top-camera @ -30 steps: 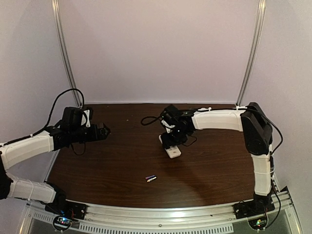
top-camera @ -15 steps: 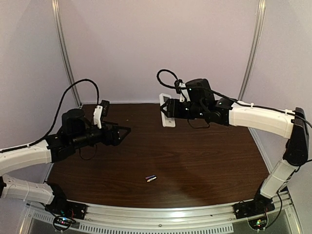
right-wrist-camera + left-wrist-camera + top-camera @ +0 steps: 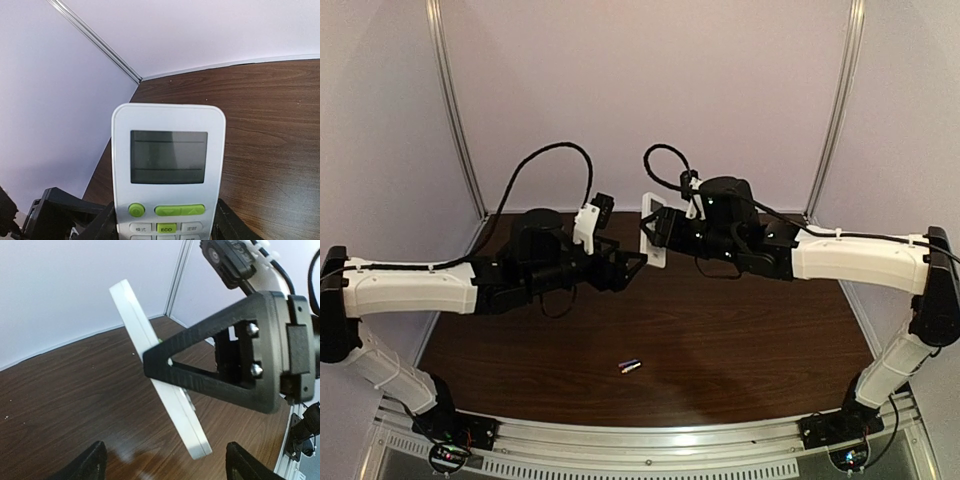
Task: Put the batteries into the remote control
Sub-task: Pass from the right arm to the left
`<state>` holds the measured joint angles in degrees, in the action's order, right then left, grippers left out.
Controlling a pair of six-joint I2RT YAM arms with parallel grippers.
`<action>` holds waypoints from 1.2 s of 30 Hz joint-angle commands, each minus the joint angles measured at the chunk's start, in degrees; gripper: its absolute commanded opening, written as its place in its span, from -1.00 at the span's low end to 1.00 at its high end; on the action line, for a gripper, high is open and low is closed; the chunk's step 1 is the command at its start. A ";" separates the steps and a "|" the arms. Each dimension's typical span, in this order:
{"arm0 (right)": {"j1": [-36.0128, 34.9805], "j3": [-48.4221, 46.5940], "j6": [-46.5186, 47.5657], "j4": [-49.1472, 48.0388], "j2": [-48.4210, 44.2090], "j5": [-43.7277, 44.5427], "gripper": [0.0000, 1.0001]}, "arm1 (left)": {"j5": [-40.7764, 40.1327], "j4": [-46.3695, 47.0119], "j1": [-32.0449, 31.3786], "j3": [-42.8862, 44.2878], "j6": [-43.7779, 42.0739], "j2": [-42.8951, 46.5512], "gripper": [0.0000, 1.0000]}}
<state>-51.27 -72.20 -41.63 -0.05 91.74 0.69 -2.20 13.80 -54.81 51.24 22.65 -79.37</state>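
My right gripper (image 3: 665,228) is shut on the white remote control (image 3: 652,248) and holds it upright in the air above the far middle of the table. In the right wrist view the remote (image 3: 167,130) faces the camera with its grey display and green buttons, and a finger (image 3: 106,222) presses each side. My left gripper (image 3: 638,263) is open and empty, its tips just short of the remote's lower end. In the left wrist view the remote (image 3: 145,335) shows edge-on, above and between my fingertips (image 3: 95,462). Two small batteries, one dark and one pale, lie side by side on the near table.
The brown wooden table (image 3: 740,340) is walled by pale panels with metal posts (image 3: 455,120) at the back corners. A metal rail (image 3: 650,440) runs along the near edge by the arm bases.
My right gripper has lifted the remote off the table and turned it upright in the air. My left arm has swung right toward it. The batteries have not moved.
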 commanded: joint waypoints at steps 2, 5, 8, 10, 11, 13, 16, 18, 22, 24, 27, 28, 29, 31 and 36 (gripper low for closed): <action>-1.50 2.15 -2.17 -4.54 -3.32 4.67 -0.23 | -3.05 0.00 0.04 6.06 1.33 -4.65 0.57; -1.86 2.35 -2.41 -5.04 -3.31 4.95 -0.23 | -4.05 -1.86 0.02 8.67 2.39 -7.04 0.43; -2.16 2.61 -2.49 -5.52 -3.35 4.90 -0.23 | -4.36 -1.97 0.04 9.45 2.89 -7.88 0.34; -2.25 2.83 -2.49 -5.87 -3.41 4.75 -0.22 | -4.50 -1.86 -0.03 9.84 2.92 -8.49 0.24; -2.26 2.98 -2.49 -5.96 -3.45 4.84 -0.21 | -4.71 -2.06 0.00 10.10 3.02 -8.80 0.19; -2.34 3.12 -2.49 -6.10 -3.60 4.94 -0.18 | -4.62 -2.34 0.03 10.63 2.91 -9.46 0.07; -2.35 3.21 -2.25 -6.29 -3.74 4.80 -0.17 | -4.08 -2.39 -0.03 11.27 2.62 -10.45 -0.03; -2.35 3.57 -2.03 -6.92 -3.98 4.71 -0.17 | -3.52 -2.55 0.03 11.90 2.57 -11.30 -0.04; -2.39 3.89 -1.62 -7.15 -4.34 4.74 -0.17 | -2.58 -2.12 -0.01 12.56 2.70 -12.41 -0.05; -2.35 4.24 -1.33 -7.34 -4.67 4.94 -0.17 | -2.54 -2.23 -0.03 12.76 2.89 -12.70 -0.16; -2.35 4.50 -1.05 -7.26 -5.35 5.02 -0.13 | -2.84 -2.37 0.03 13.15 2.97 -12.91 -0.33; -2.35 4.71 -0.96 -7.24 -5.70 4.94 -0.09 | -3.04 -2.51 0.04 13.30 2.84 -12.91 -0.39; -2.37 4.97 -0.83 -7.32 -6.13 4.73 -0.01 | -3.21 -2.61 0.02 13.41 2.57 -12.83 -0.45; -2.35 5.12 -0.19 -6.62 -7.12 4.64 0.23 | -3.74 -3.09 0.05 13.76 1.81 -12.67 -0.56; -1.72 3.83 2.52 -0.57 -11.12 5.73 0.99 | -6.20 -4.50 0.18 14.44 -1.40 -11.89 -0.68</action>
<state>-53.01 -67.57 -41.80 -3.62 85.52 6.11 -4.99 10.92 -55.18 63.55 24.62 -91.18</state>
